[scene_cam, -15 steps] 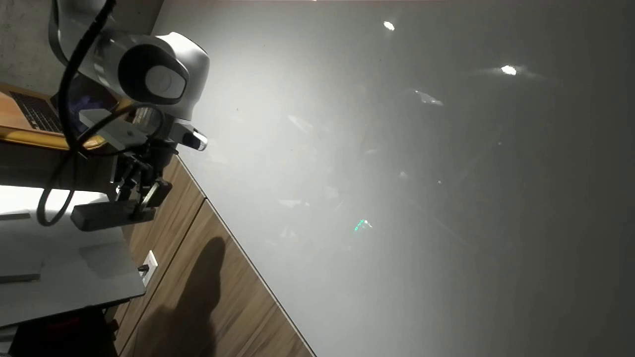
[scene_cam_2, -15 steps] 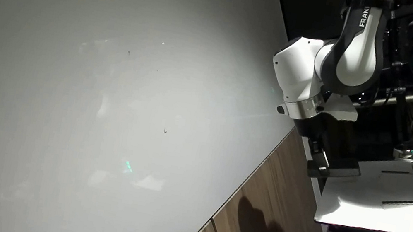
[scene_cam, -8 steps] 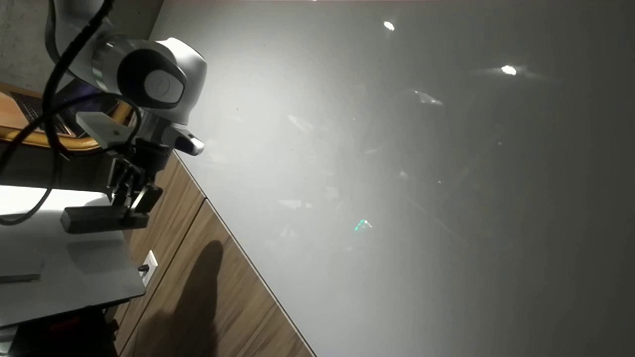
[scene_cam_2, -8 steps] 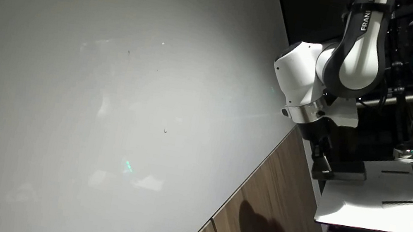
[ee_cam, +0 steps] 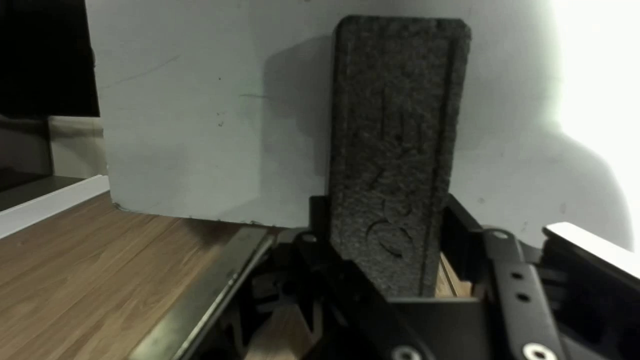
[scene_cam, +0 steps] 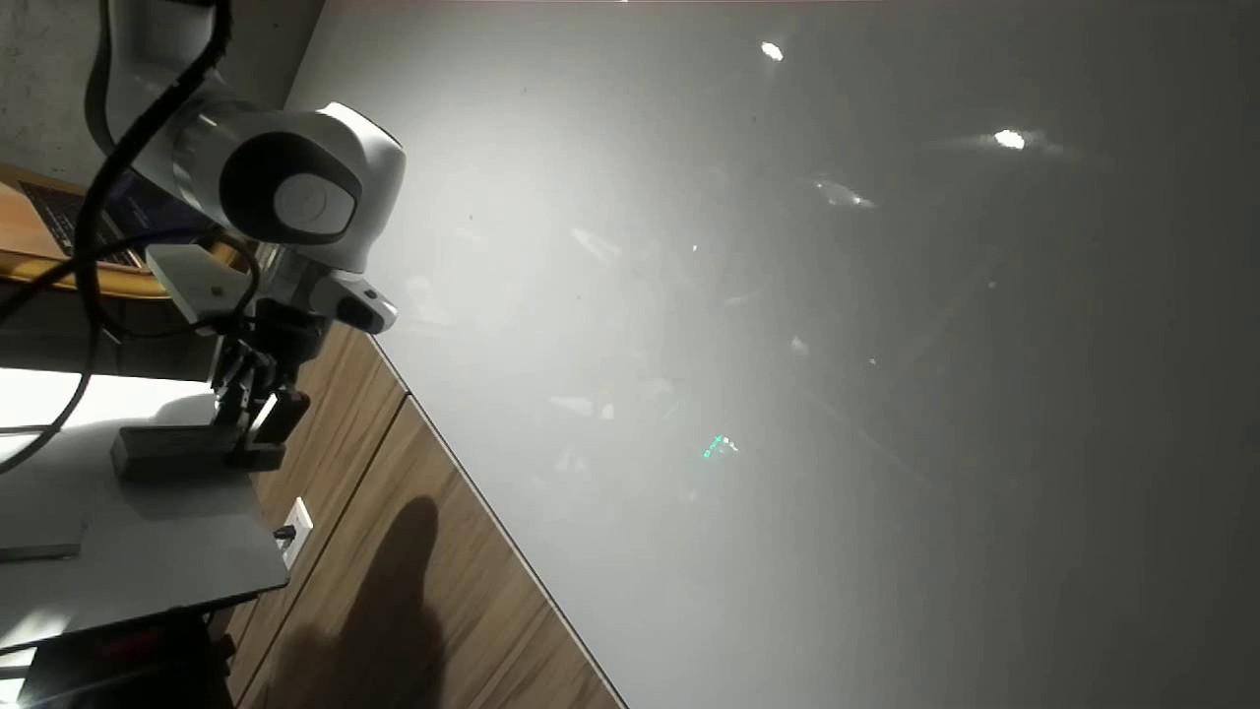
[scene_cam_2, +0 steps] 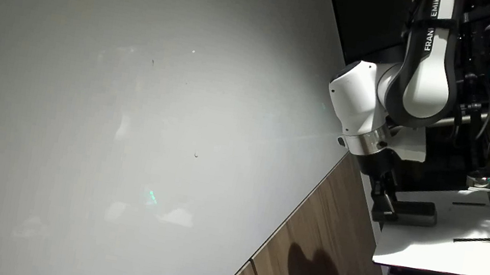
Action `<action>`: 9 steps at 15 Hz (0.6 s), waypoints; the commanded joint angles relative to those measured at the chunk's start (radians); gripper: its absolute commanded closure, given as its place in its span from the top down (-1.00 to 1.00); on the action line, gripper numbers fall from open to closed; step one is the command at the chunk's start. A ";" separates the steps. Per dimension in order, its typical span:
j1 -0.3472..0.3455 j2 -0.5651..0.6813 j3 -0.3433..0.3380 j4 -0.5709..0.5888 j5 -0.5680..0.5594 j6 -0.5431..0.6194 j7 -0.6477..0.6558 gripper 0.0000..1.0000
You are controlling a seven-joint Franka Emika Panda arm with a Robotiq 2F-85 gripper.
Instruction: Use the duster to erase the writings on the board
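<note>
The duster (ee_cam: 395, 125), a dark grey rectangular block, is gripped near one end by my gripper (ee_cam: 385, 220), with a finger on each long side. Its free end reaches out over the small white table (ee_cam: 175, 150). In both exterior views the duster (scene_cam: 172, 455) (scene_cam_2: 414, 213) lies level, low at the table; whether it touches the top I cannot tell. A large glossy pale board (scene_cam: 787, 571) (scene_cam_2: 73, 153) fills most of both exterior views, apart from the gripper. The writings do not show on it; only tiny dark specks and light reflections do.
Wooden panelling (scene_cam: 472, 571) runs below the board, with a white socket (scene_cam: 298, 532) near the table. An open laptop (scene_cam: 64, 222) sits behind the arm. A black cable (scene_cam: 89, 256) hangs from the arm in loops. Slots cut the white table top (scene_cam_2: 444, 255).
The arm has moved down, bringing the duster lower toward the white table and slightly farther from the board. The grip on the duster stays the same.
</note>
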 commanded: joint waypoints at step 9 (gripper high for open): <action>0.006 -0.014 -0.012 0.001 0.035 0.020 -0.031 1.00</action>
